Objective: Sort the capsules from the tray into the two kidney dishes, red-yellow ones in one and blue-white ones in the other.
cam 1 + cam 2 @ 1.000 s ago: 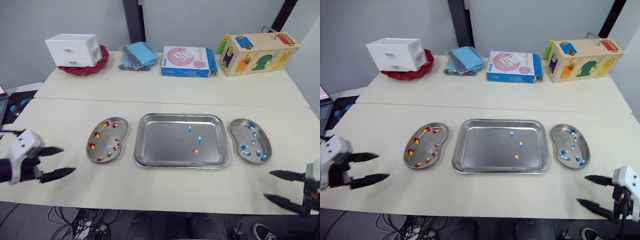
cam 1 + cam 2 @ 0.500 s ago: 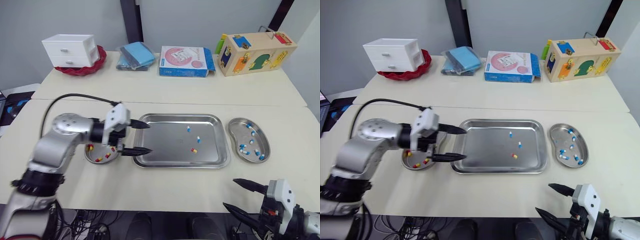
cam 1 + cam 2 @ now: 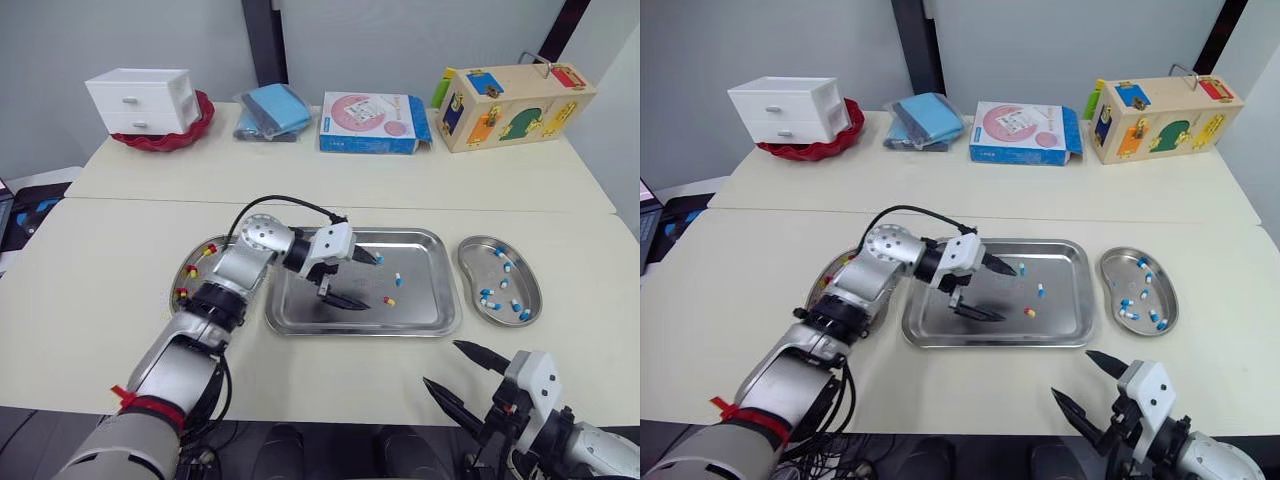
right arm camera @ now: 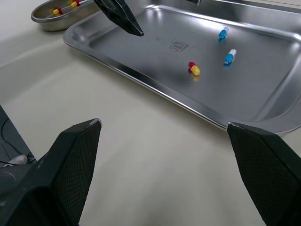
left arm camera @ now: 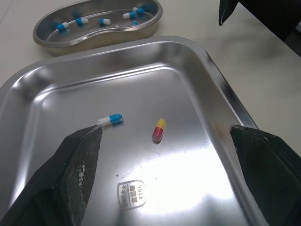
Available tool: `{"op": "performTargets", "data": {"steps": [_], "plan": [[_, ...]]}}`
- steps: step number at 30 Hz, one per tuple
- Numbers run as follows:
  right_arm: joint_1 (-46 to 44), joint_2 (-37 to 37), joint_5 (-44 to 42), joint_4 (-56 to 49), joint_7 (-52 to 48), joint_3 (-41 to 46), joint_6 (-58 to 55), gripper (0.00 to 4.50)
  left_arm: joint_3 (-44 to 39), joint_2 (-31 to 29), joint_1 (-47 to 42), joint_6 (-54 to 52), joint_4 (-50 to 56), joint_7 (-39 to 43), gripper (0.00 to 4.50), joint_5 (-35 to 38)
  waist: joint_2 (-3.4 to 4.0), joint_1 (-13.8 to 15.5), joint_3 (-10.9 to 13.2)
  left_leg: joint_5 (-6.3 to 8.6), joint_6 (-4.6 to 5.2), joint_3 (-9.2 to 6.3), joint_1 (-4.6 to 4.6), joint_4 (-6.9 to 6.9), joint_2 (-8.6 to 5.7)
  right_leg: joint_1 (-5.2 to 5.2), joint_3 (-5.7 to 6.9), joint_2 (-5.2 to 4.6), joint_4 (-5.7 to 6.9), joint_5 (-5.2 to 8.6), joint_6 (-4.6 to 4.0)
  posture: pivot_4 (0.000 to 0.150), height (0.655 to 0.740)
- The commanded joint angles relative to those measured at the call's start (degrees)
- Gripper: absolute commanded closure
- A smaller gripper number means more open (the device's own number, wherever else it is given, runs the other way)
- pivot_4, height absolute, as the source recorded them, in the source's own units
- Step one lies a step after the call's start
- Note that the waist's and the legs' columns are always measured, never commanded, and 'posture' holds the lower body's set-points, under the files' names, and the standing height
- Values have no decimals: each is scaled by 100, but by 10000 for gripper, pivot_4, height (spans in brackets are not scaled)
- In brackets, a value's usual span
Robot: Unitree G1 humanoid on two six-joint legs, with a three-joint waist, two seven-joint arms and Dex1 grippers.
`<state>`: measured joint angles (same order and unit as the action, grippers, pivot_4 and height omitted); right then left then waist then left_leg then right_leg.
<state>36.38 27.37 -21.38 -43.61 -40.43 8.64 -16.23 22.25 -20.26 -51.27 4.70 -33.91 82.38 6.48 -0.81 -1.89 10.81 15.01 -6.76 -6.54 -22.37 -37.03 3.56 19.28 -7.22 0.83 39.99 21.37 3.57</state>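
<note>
A steel tray [image 3: 420,300] lies mid-table holding one red-yellow capsule [image 3: 389,301] and two blue-white ones [image 3: 398,279] [image 3: 379,259]. My left gripper [image 3: 367,280] hovers open just over the tray, and the red-yellow capsule [image 5: 158,130] lies just beyond its spread fingers. The left kidney dish [image 3: 190,275], partly hidden by my arm, holds red-yellow capsules. The right kidney dish [image 3: 525,275] holds several blue-white ones. My right gripper [image 3: 443,364] stands open above the table's front right, with nothing in it and pointing at the tray [image 4: 141,52].
Along the back of the table stand a white drawer unit in a red dish [image 3: 140,100], a folded blue cloth [image 3: 272,110], a pink-and-blue box [image 3: 375,122] and a wooden lock box [image 3: 510,105]. The table's front edge runs close under my right gripper.
My left gripper swung in from the table's left side, crossed the left dish and the tray's left rim, and now hangs over the tray. The right gripper shifted clearly leftward.
</note>
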Motion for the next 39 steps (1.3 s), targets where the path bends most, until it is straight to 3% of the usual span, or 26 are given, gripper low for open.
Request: {"op": "performTargets", "data": {"steps": [1,4,14,26,29,36,39], "plan": [[80,34,4,-275,129,-55,1,0,74,205,-190,394,-334,122,9072,-169,0,0,0,0,0,-1,-1,0,0,0,0,0,0,0,0,1500,7400],[92,54,15,-320,227,-112,-29,0,59,380,-263,508,-582,154,18759,-296,0,-3,0,0,0,-1,0,0,-1,0,0,0,0,0,0,1500,7400],[66,140,-7,-392,421,-196,-79,0,160,897,-519,948,-1451,-126,18759,-865,0,1,0,0,0,-4,-3,-1,-3,-1,1,0,0,0,0,1500,7400],[141,148,13,-501,609,-322,-75,0,165,1095,-606,1001,-1889,-255,18759,-1298,-1,1,0,-1,1,-6,-3,-1,-4,-2,3,-1,0,0,0,1500,7400],[139,152,25,-505,637,-320,-65,0,136,1149,-658,990,-1978,-322,24265,-1358,-1,1,0,-1,1,-6,-3,-1,-4,-2,3,-1,0,0,0,1500,7400],[187,164,14,-508,668,-310,-21,0,128,1168,-661,1014,-2026,-319,44657,-1398,-1,1,-1,-1,1,-7,-2,-1,-4,-3,3,0,1,0,0,1500,7400],[220,171,19,-492,644,-312,19,0,107,1143,-651,1010,-2000,-283,44657,-1385,-1,1,-1,-1,1,-7,-2,-1,-4,-3,4,0,1,0,0,1500,7400]]}}
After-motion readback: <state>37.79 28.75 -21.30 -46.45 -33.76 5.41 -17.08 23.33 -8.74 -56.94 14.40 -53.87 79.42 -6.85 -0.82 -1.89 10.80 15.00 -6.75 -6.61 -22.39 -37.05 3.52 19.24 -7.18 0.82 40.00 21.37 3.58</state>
